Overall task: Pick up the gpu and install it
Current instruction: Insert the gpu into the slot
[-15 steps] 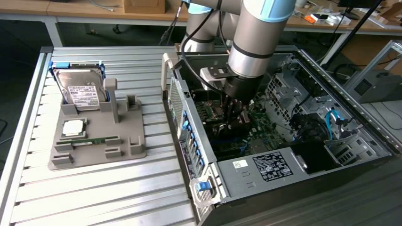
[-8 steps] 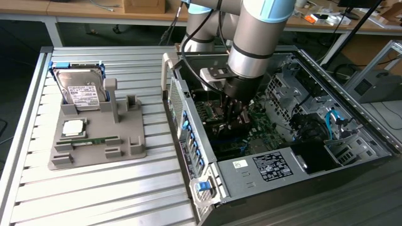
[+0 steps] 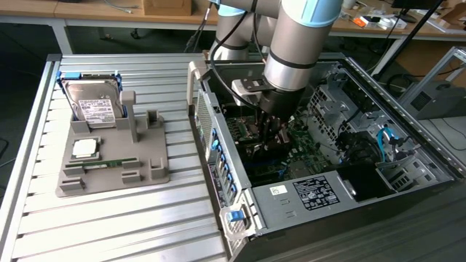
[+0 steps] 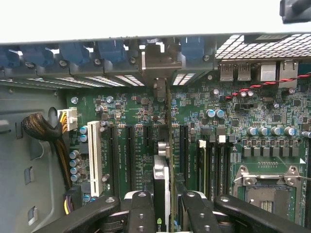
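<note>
In the wrist view the gpu [image 4: 162, 179] is seen edge-on: a thin card with a black cooler, held upright between my two black fingers [image 4: 141, 208]. My gripper [image 4: 163, 213] is shut on it. The card's silver end bracket [image 4: 158, 63] lies against the case's rear slot openings. The card's lower edge runs along a black expansion slot of the green motherboard [image 4: 233, 116]; I cannot tell whether it is seated. In the exterior view my gripper [image 3: 273, 128] reaches down inside the open computer case [image 3: 320, 191], over the motherboard.
A grey holder tray [image 3: 109, 164] on the slatted table at the exterior view's left carries a hard drive [image 3: 95, 103], a CPU [image 3: 85, 147] and a RAM stick [image 3: 102, 162]. Inside the case are a white slot [image 4: 95, 155], the CPU socket [image 4: 267, 189] and a cable bundle [image 4: 46, 131].
</note>
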